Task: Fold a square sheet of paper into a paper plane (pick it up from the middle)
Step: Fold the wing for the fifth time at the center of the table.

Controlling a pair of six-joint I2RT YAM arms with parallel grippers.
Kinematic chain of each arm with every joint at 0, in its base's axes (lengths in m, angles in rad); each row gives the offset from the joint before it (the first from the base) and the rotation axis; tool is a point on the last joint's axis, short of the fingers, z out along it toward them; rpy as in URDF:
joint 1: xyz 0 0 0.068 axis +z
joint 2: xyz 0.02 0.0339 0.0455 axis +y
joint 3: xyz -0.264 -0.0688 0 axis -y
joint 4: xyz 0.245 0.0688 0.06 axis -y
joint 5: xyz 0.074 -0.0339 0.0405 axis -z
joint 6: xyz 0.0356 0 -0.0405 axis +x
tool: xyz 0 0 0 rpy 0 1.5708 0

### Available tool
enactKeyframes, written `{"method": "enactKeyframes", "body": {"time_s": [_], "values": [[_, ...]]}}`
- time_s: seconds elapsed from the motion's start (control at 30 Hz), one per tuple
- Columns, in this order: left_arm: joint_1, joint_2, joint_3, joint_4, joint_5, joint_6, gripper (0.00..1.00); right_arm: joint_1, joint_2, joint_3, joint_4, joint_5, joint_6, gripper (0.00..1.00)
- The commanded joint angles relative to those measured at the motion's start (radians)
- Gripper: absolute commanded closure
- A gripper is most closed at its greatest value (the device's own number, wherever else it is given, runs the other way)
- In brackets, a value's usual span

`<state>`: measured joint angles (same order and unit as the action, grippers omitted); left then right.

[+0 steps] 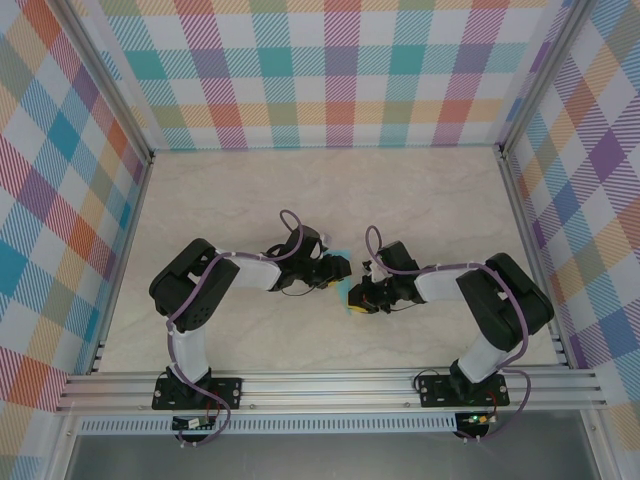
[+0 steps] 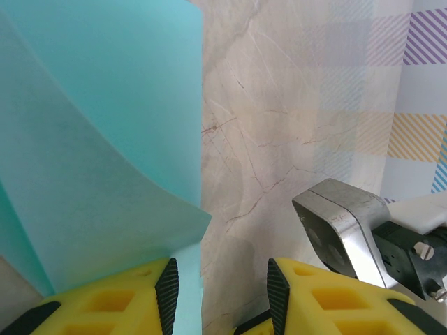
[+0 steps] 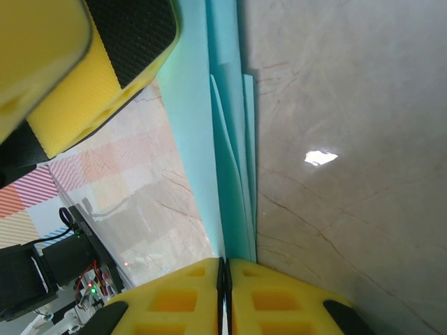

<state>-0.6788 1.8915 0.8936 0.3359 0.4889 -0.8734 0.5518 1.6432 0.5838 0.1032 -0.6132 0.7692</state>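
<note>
At the middle of the marble-patterned table (image 1: 420, 190), between the 2 arms, the turquoise sheet of paper (image 3: 227, 139) sat where both grippers met. The right gripper (image 3: 225, 269) had its 2 yellow fingers pressed together on the sheet, whose folded layers ran edge-on into the seam between them. The left gripper (image 2: 223, 279), just beside it, stood with its jaws partly spread. The sheet's edge dropped into that gap against 1 black pad (image 2: 167, 293), and the other pad was clear of it. From the left wrist, the sheet curved upward with 1 diagonal fold showing.
</note>
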Motion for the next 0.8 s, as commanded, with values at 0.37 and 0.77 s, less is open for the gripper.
{"method": "enactKeyframes", "body": {"time_s": [0.37,0.77], "values": [[0.010,0.017,-0.004,-0.071,-0.003,0.019,0.59,0.007,-0.073,0.009,-0.066,0.025,0.005,0.82],[0.010,0.015,-0.007,-0.066,0.003,0.018,0.60,0.008,-0.039,0.019,-0.074,0.008,-0.002,0.83]]}}
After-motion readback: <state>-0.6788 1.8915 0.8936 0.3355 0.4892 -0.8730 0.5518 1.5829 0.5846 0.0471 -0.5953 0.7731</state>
